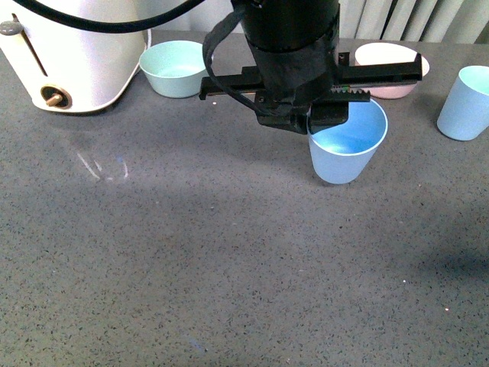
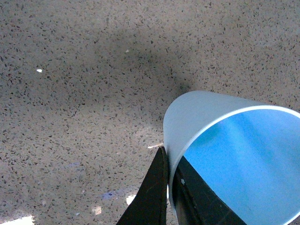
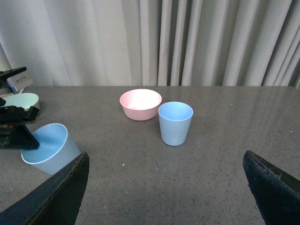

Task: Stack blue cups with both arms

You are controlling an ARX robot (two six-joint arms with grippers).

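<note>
Front view: your left tool grips the rim of one blue cup, tilted, at the middle of the counter; the other cup stands well apart, to the right. Left wrist view: one finger is outside the wall, one inside. Right wrist view: your right tool is wide and empty, facing the other cup. I judge only the first pick done; stacking remains.

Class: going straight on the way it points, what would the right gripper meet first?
Most likely the curtain, passing over the upright blue cup, which stands ahead of the right gripper, lower than its open fingers; the pink bowl sits behind that cup. The tilted blue cup in the left gripper is off that line. Depth is unclear.
</note>
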